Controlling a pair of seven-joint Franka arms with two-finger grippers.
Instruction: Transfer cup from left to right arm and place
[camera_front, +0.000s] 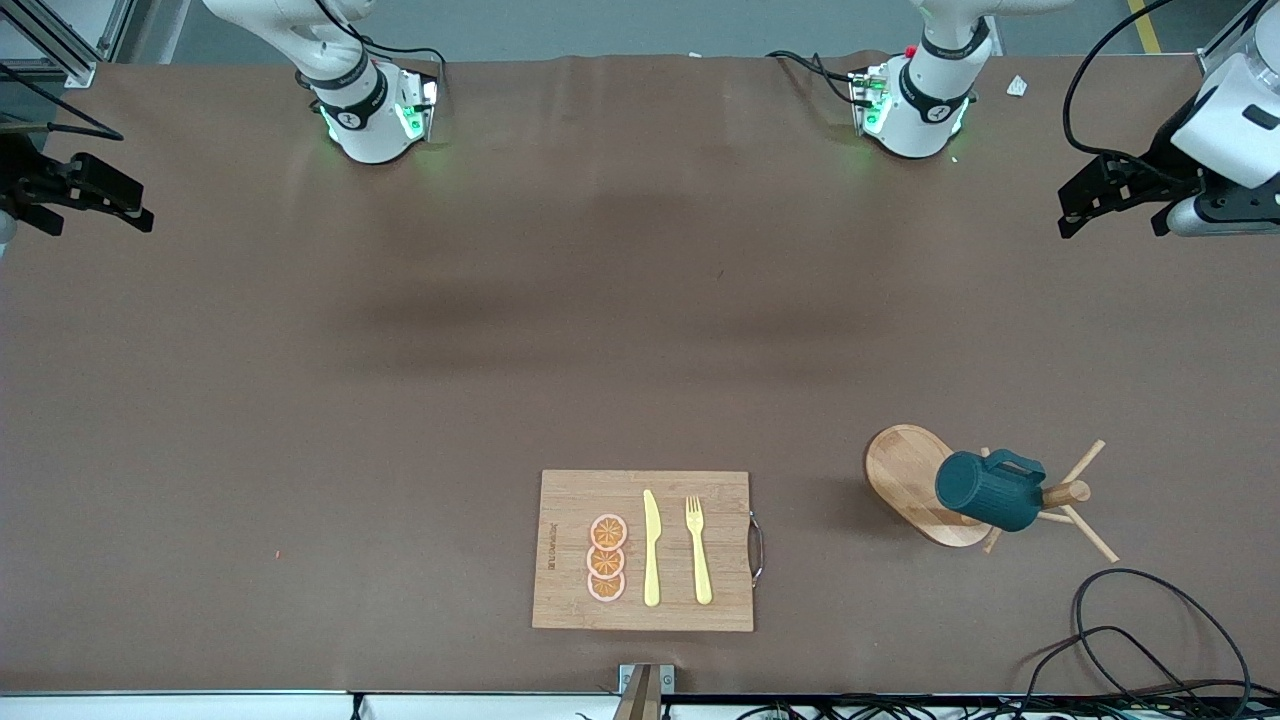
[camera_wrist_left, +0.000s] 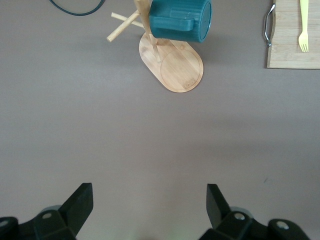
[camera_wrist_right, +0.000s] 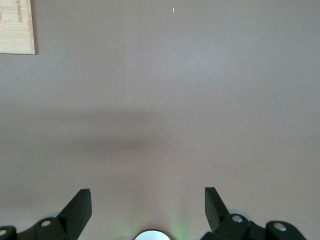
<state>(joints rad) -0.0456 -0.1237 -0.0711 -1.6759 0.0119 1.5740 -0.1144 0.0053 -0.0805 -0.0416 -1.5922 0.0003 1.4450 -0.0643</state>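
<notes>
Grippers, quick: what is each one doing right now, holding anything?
Left gripper: jaws open, empty, raised at its end of the table.
Right gripper: jaws open, empty, over bare table.

cup (camera_front: 990, 490) hanging on mug tree (camera_front: 925, 490), cutting board (camera_front: 560, 590) beside

Only a small burnt-in mark along one edge of the cutting board (camera_front: 560, 550), too small to read

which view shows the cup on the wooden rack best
The front view: the whole cup shows there, hanging on the mug rack, with its handle and ribbed side clear. The left wrist view also shows it, but cut off at the picture's edge. The right wrist view does not show it.
</notes>
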